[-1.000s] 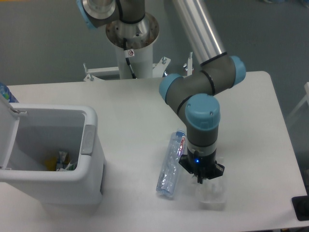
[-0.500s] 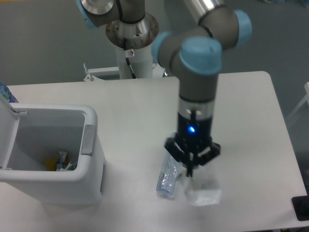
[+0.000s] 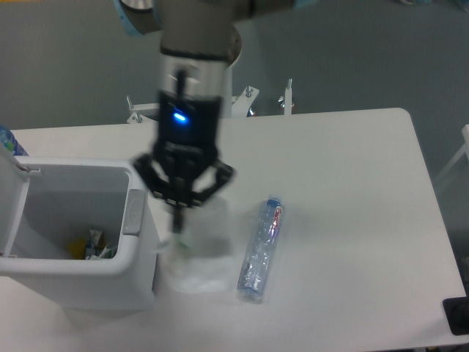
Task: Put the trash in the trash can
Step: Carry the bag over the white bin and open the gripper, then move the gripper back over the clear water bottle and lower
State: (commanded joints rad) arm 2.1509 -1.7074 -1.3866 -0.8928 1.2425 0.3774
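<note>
A: Okay, surface?
B: White table [image 3: 352, 220], grey floor behind.
A: Trash?
B: Crushed clear plastic bottle [image 3: 261, 249] lies flat, right of gripper [image 3: 178, 238], which pinches the crumpled thin clear plastic wrapper [image 3: 199, 253] beside the boxy white open-lidded bin [image 3: 80, 235].

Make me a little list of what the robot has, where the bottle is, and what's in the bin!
gripper: shut on the wrapper, raised beside the bin's right wall
wrapper: thin, see-through plastic sheet dangling from the gripper
bottle: crushed, lying flat on the table, right of the wrapper, nothing touching it
trash can: lid open, some small colourful scraps at the bottom
left to do: wrapper and bottle both not yet in the bin
</note>
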